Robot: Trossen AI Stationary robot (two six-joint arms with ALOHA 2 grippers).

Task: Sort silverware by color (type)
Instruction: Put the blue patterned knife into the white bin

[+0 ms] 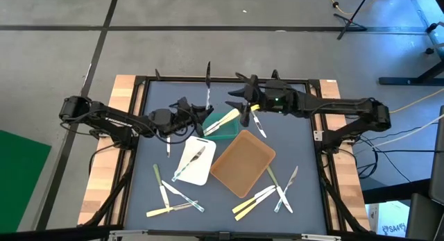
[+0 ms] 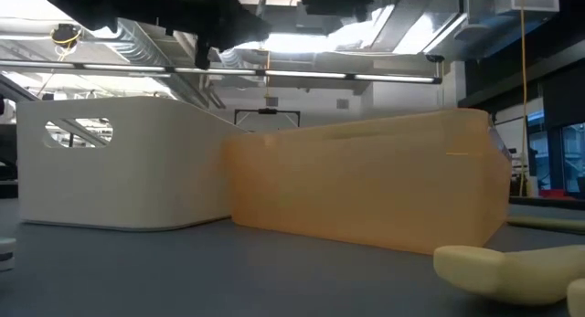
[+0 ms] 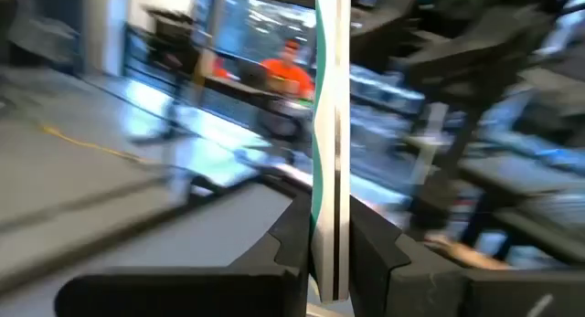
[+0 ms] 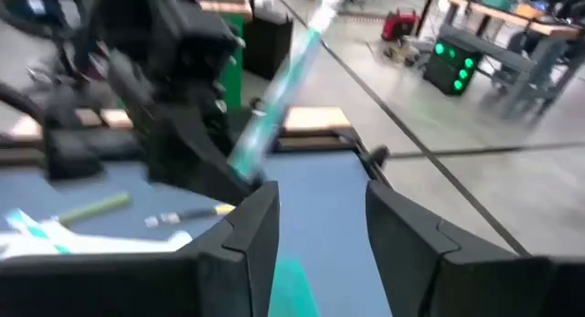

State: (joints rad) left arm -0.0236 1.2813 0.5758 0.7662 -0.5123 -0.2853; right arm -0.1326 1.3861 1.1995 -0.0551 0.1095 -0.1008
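Note:
My left gripper (image 1: 203, 113) hovers over the table's middle, shut on a translucent whitish-blue utensil (image 1: 208, 85). In the left wrist view this utensil (image 3: 331, 125) stands between my fingers. My right gripper (image 1: 243, 103) hangs open just right of it, above the green tray (image 1: 220, 127). The right wrist view shows that gripper's spread fingers (image 4: 315, 226) with nothing between them, and the utensil (image 4: 274, 107) a little ahead. Other silverware lies loose on the table at the near left (image 1: 173, 196) and near right (image 1: 270, 192). One translucent piece (image 1: 191, 161) lies in the white tray (image 1: 201, 173). My left gripper pinches the translucent utensil near one end (image 3: 329, 248) between its two fingers. The fingers come level from the table's left and lie across the utensil. The utensil is lifted clear of table and trays, and its long free part reaches toward the table's far edge (image 1: 208, 69).
The brown tray (image 1: 258, 152) sits right of centre, beside the white tray. In the low view the white tray's wall (image 2: 119, 162) and the brown tray's wall (image 2: 366, 184) fill the middle. A cream utensil (image 2: 503, 271) lies close at the near right. The table's raised frame (image 1: 142, 88) borders the work area.

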